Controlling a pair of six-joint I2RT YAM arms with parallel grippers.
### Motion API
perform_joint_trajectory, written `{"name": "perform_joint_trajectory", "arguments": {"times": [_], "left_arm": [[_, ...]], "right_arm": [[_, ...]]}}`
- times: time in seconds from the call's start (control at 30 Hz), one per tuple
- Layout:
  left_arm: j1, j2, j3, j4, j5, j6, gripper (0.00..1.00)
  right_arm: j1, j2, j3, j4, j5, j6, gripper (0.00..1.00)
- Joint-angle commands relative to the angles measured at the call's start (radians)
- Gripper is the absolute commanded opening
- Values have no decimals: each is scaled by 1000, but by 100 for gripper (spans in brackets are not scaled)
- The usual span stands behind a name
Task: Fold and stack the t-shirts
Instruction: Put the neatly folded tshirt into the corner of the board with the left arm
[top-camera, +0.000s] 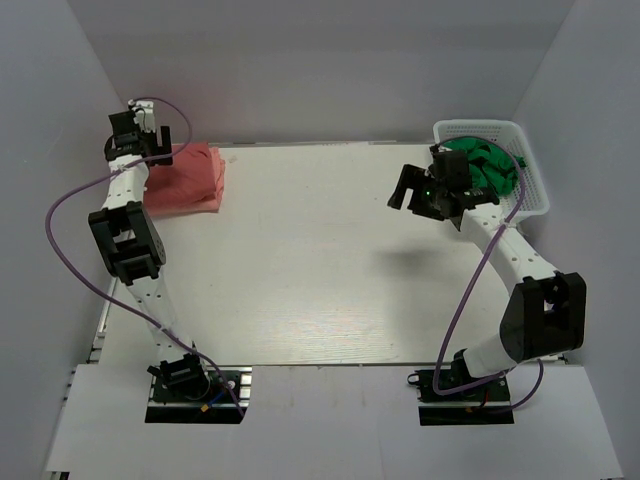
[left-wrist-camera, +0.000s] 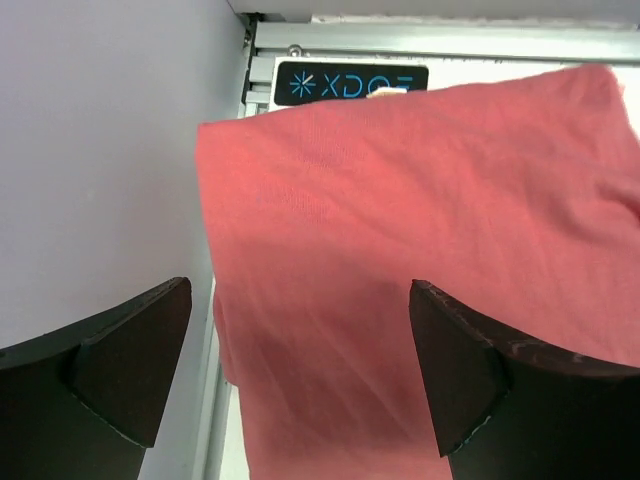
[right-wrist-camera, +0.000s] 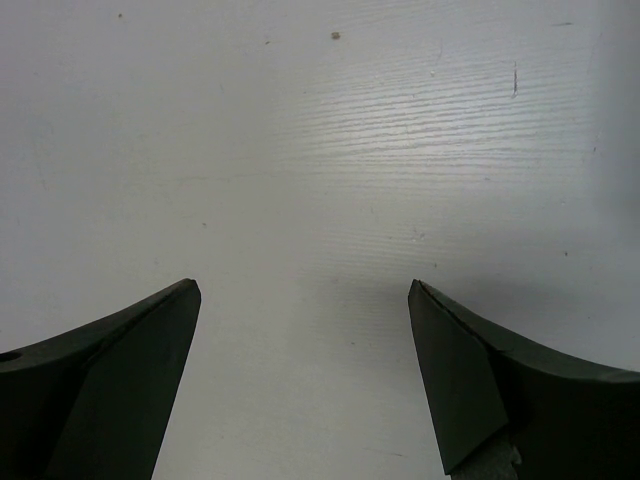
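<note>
The chief risk lies at the far-left corner of the table (top-camera: 320, 260). The folded t-shirts (top-camera: 190, 178) sit right at the edge there, and the left gripper (top-camera: 150, 140) hangs just above them, jaws spread wide and holding nothing. A fingertip snagging the top layer on the way up could drag the fold open or pull cloth off the table. The right gripper (top-camera: 415, 195), equally wide and empty, hovers over bare table near the far-right corner, beside a white basket (top-camera: 535, 200) of green cloth (top-camera: 485, 165). The shirts look salmon-pink and soft, squared into a flat stack with shallow creases.
</note>
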Motion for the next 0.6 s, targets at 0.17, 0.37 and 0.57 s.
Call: {"name": "perform_joint_trajectory", "arguments": {"times": [0.17, 0.37, 0.57], "left_arm": [[-5, -71, 6, 46, 69, -147, 100], [-29, 0, 67, -15, 146, -279, 100], [-29, 181, 277, -187, 199, -371, 100]], "right_arm": [[-2, -6, -10, -4, -13, -8, 91], [0, -21, -41, 21, -24, -2, 91], [-3, -51, -65, 26, 10, -11, 91]]}}
